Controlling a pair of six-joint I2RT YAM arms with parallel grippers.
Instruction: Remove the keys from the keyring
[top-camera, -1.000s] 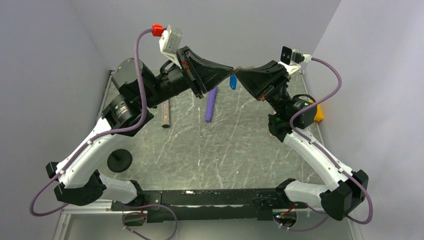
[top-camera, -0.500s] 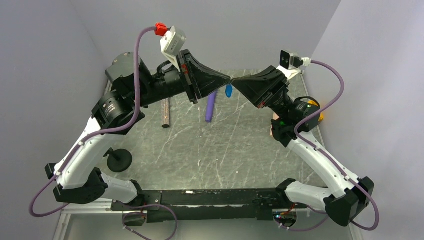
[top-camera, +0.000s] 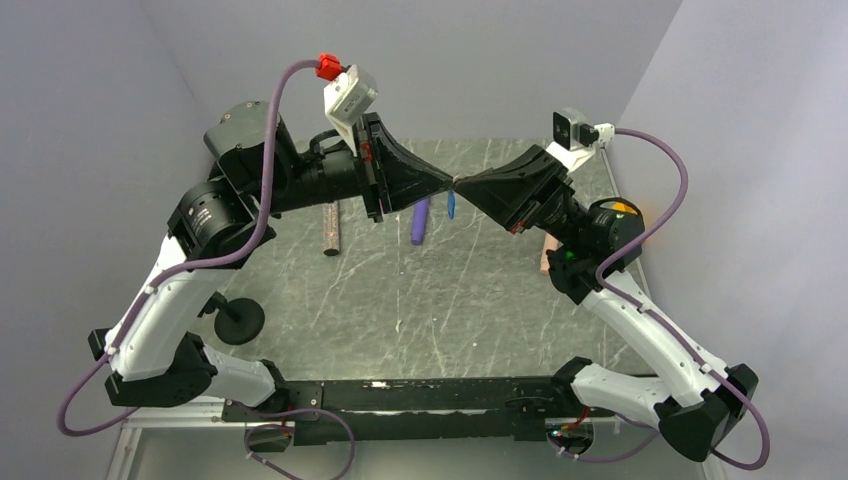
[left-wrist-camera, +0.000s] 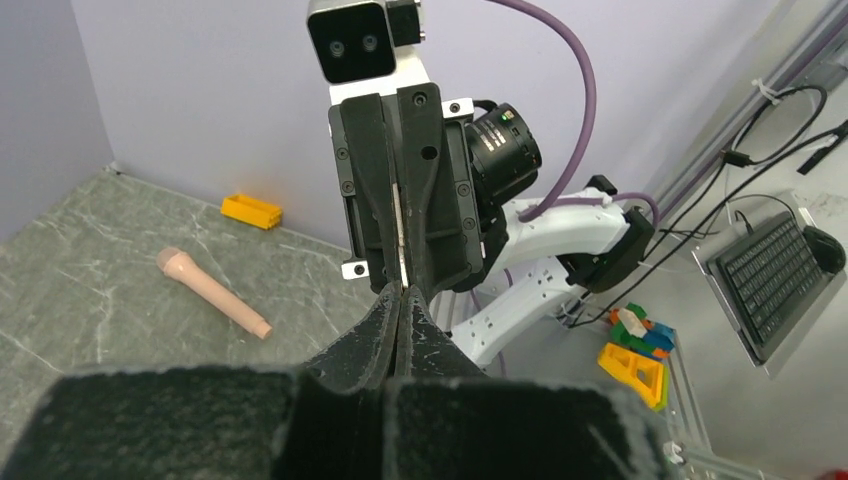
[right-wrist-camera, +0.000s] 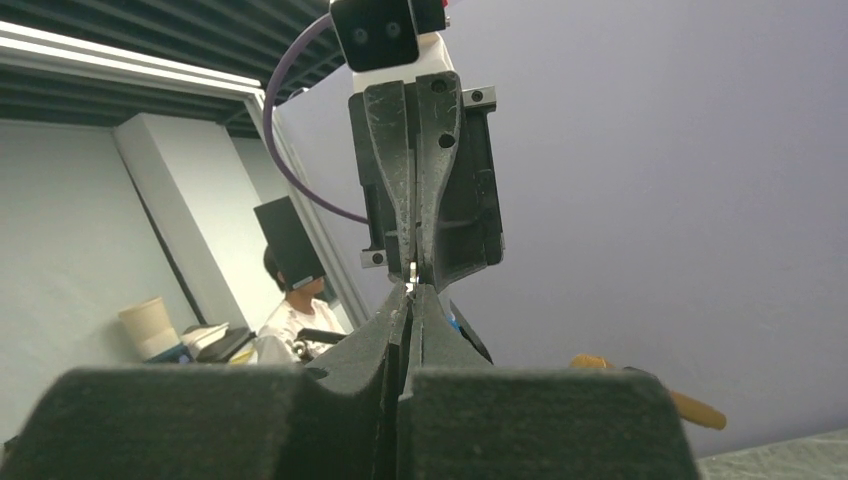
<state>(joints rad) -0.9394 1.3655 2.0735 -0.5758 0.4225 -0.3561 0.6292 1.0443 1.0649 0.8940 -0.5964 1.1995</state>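
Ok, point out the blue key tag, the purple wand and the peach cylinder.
blue key tag (top-camera: 451, 205): top view, on its plastic body.
purple wand (top-camera: 419, 223): top view, middle of the visible shaft.
peach cylinder (left-wrist-camera: 215, 294): left wrist view, middle of its shaft.

Top view: you look down from high behind arm bases (top-camera: 240, 378), well back from jaws. Left wrist view: close behind left gripper (left-wrist-camera: 399, 300), facing right gripper (left-wrist-camera: 403, 272) head-on. Right wrist view: opposite, angled upward. All share spot where jaws meet.
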